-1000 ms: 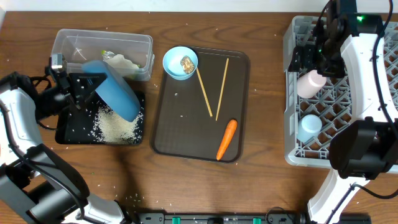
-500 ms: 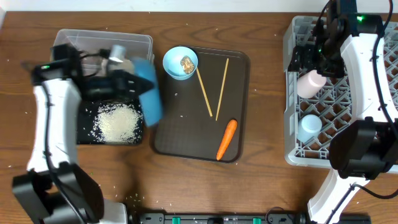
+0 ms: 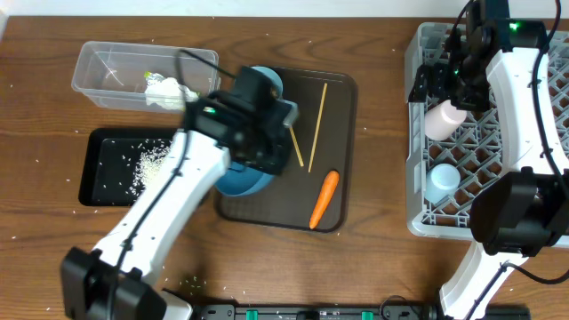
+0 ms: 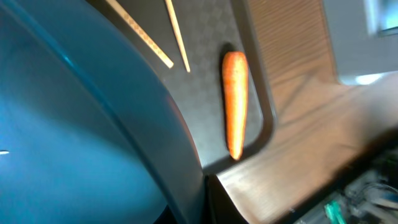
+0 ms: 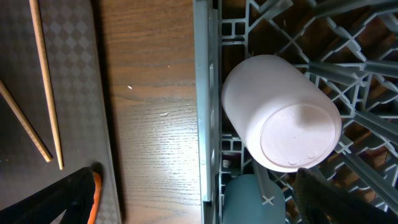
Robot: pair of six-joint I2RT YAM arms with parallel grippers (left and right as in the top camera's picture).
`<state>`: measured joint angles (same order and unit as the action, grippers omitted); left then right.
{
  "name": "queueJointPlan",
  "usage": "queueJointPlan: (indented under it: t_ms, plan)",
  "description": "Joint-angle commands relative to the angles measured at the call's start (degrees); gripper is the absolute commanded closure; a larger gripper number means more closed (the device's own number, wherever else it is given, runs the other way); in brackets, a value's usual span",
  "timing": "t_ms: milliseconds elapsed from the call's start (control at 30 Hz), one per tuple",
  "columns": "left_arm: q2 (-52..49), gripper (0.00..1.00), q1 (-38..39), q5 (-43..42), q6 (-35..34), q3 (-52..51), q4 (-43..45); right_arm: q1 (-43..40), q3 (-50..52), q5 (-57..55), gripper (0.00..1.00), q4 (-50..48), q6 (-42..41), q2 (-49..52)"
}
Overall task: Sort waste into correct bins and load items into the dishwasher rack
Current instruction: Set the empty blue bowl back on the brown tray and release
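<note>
Left tool [image 3: 257,160], fingers hidden under its arm, grips the large bowl [image 3: 237,184], which fills the left part of its wrist view. Right tool [image 5: 193,190] stands wide over the pink cup [image 5: 280,112].

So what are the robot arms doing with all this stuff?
They're tidying up. The left arm holds the big blue bowl in its jaws over the brown tray, where the carrot and chopsticks lie. Rice sits in the black tray, and tissue in the clear tub. The right arm hangs over the grey rack, jaws open above the pink cup. A light-blue cup is in the rack too.
</note>
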<state>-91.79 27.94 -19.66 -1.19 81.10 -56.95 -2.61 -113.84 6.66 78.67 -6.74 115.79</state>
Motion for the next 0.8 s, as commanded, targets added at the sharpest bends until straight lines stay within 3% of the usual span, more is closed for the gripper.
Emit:
queueJointPlan:
  t_ms: [0, 467, 667, 767]
  plan:
    - [-2.67, 0.94, 3.89, 8.96, -3.04, 0.52, 1.27, 0.83, -0.7, 0.46, 0.05, 0.44, 0.39, -0.81]
    - [-11.72, 0.93, 7.3, 11.28, -5.18, 0.5, 2.69, 0.87, -0.7, 0.48, 0.04, 1.05, 0.42, -0.81]
    - [-11.72, 0.58, 7.28, 10.75, -6.73, 0.5, 2.89, 1.03, -0.7, 0.48, 0.05, 1.05, 0.42, -0.81]
    - [-11.67, 0.5, 7.28, 9.62, -6.99, 0.81, 2.89, 1.4, -0.7, 0.5, 0.04, 0.74, 0.44, -0.81]
